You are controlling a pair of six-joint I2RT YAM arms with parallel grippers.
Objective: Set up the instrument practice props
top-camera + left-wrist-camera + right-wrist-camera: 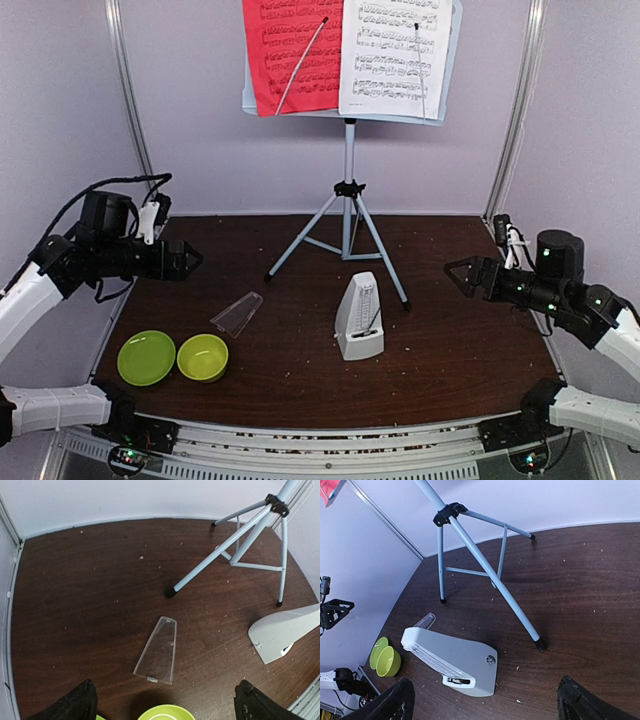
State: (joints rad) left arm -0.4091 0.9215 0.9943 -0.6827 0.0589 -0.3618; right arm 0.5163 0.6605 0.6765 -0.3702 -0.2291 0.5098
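Note:
The grey-white tripod music stand (348, 215) stands at the back middle; its legs show in the left wrist view (235, 550) and the right wrist view (470, 540). On its desk rest a red music sheet (290, 55) and a white music sheet (392, 55). The whitish pyramid metronome (359, 318) stands upright in front of the stand; it also shows in the left wrist view (287, 632) and the right wrist view (450, 660). Its clear cover (237, 313) lies flat on the table, seen in the left wrist view (157, 651). My left gripper (188, 260) is open and empty, raised at the left. My right gripper (458, 275) is open and empty, raised at the right.
Two lime-green bowls sit at the front left, a shallow one (146, 357) and a deeper one (202, 357); the deeper one's rim shows in the left wrist view (166, 713). White walls and metal posts close in the dark wooden table (300, 390).

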